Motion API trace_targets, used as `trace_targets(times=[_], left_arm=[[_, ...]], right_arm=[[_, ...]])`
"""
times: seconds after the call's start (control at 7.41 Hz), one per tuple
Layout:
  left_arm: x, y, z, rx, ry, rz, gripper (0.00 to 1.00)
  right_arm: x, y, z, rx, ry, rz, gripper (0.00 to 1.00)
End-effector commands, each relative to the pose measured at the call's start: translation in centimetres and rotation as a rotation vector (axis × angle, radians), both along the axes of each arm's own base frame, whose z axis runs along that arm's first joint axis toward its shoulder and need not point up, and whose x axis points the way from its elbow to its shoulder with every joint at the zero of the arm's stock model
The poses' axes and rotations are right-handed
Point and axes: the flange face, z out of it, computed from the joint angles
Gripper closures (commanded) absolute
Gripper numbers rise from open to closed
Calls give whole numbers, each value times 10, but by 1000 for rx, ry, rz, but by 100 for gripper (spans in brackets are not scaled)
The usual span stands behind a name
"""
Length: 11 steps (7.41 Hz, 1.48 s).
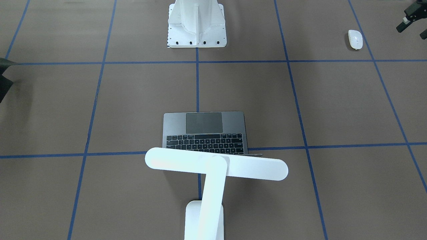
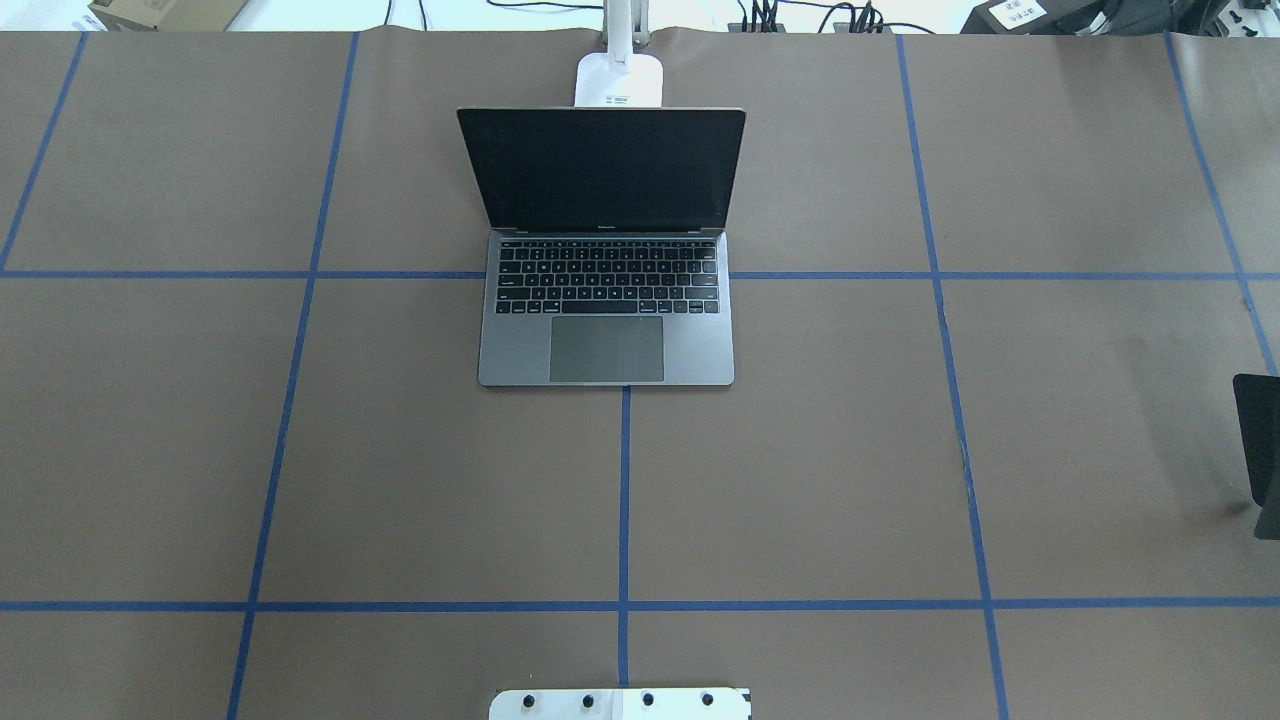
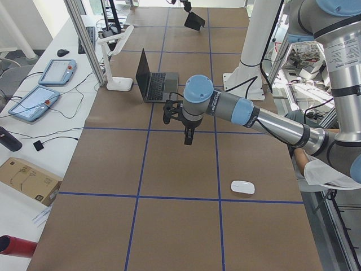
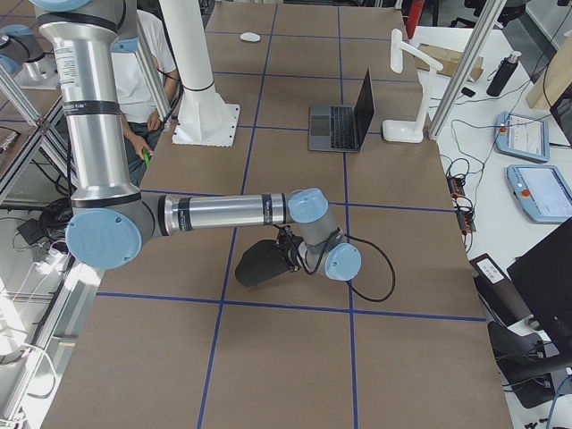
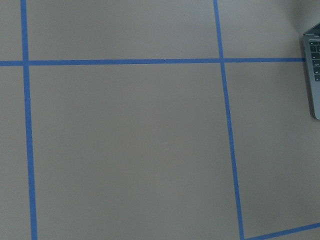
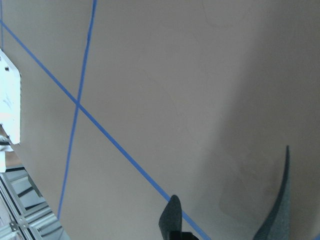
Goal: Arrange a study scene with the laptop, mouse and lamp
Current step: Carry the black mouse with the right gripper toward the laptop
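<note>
The grey laptop [image 2: 606,345] stands open at the table's middle, screen dark. Behind it rises the white lamp [image 1: 216,168], its bar head over the laptop's hinge and its base [image 2: 620,80] at the table's far edge. The white mouse [image 1: 355,39] lies alone on the robot's left side, also visible as the mouse [image 3: 242,187]. My left gripper [image 1: 412,32] hangs above the table near the mouse, fingers apart and holding nothing. My right gripper [image 4: 288,250] is shut on a flat black pad [image 4: 261,264], held off the table on the right side.
The white bolted pedestal [image 1: 196,23] stands at the robot's edge of the table. Blue tape lines grid the brown table cover [image 2: 800,450]. A person stands behind the pedestal [image 4: 147,107]. Tablets and cables lie on the side bench [image 3: 34,101].
</note>
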Motion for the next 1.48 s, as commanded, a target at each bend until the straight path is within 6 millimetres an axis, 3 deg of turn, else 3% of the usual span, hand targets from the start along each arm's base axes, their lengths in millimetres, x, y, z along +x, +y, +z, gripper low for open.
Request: trace_targets(times=[0.0, 0.27, 0.4, 0.67, 1.08, 1.35], left_arm=[[0, -1, 8, -15, -1, 0, 0], [0, -2, 10, -18, 0, 1, 0], [0, -1, 12, -23, -1, 1, 0], [0, -1, 16, -29, -3, 2, 0], [0, -1, 14, -25, -2, 2, 0], [0, 0, 13, -22, -2, 0, 0]], right_arm=[[-36, -28, -41, -62, -10, 57, 100], [-110, -49, -79, -107, -55, 51, 100], [-130, -62, -99, -103, -69, 47, 100], [-196, -86, -138, -146, -104, 29, 100], [-267, -116, -150, -205, -152, 40, 100], [-296, -127, -167, -222, -194, 64, 100]])
